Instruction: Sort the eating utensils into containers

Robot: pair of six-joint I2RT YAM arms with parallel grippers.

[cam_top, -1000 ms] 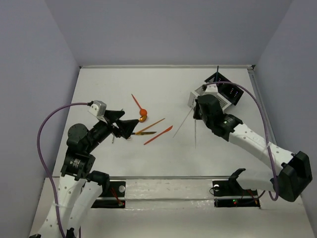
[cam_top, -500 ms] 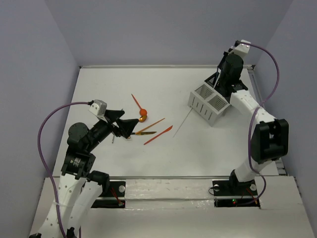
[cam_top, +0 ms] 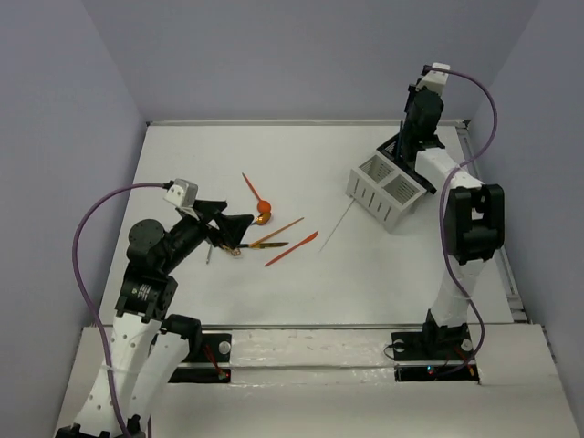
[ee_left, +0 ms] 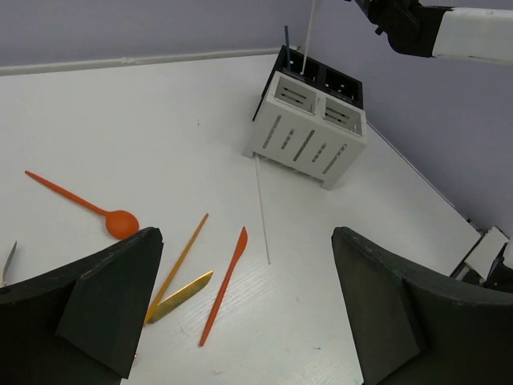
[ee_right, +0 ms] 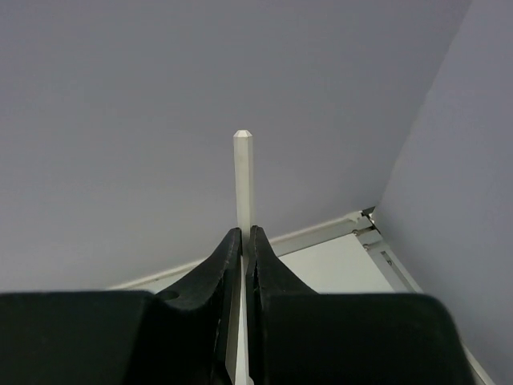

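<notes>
White chopstick [ee_right: 243, 172] stands pinched in the right tool [ee_right: 242, 236], over the black box [ee_left: 340, 81].

Open table [cam_top: 301, 155] between orange knife [cam_top: 292, 248] and white slatted caddy [cam_top: 381, 192]; thin white stick [cam_top: 335, 225] lying in that gap; right arm [cam_top: 461, 210] above caddy's far side.

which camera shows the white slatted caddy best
Left wrist view: the white slatted plastic caddy stands unobstructed, its slats and square compartments clear. Top external shows it smaller, from above. Right wrist does not show it.
</notes>
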